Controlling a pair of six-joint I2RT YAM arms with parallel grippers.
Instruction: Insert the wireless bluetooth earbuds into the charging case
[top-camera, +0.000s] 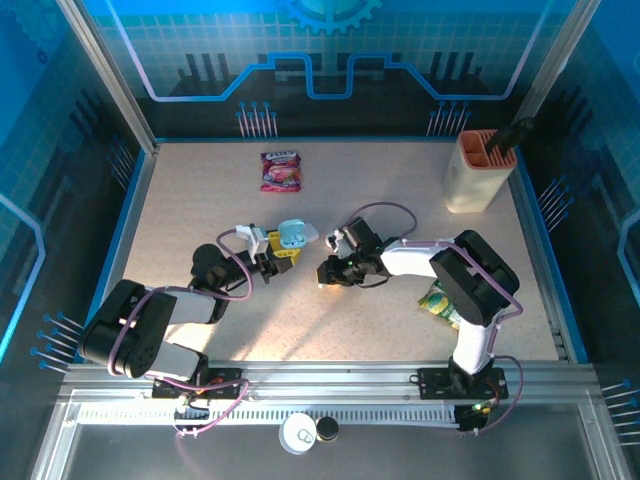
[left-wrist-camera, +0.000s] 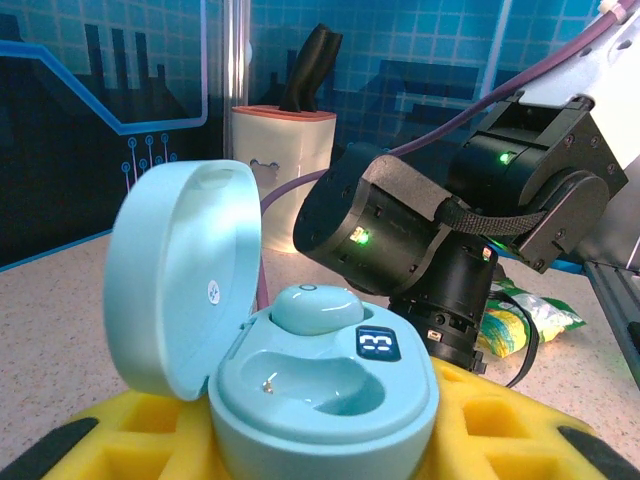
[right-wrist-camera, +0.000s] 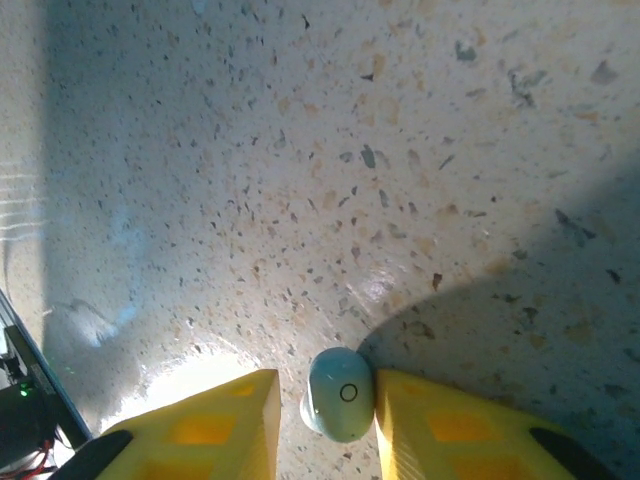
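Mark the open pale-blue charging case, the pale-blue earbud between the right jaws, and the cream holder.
Open pale-blue plastic charging case (left-wrist-camera: 300, 390), left wrist view, the empty socket in its base.
Small pale-blue plastic earbud (right-wrist-camera: 342, 393), right wrist view, its rounded top.
Cream plastic holder (top-camera: 475, 180), top external view, its front wall.

Overhead above table (top-camera: 400, 190), left wrist level, close, right wrist straight down
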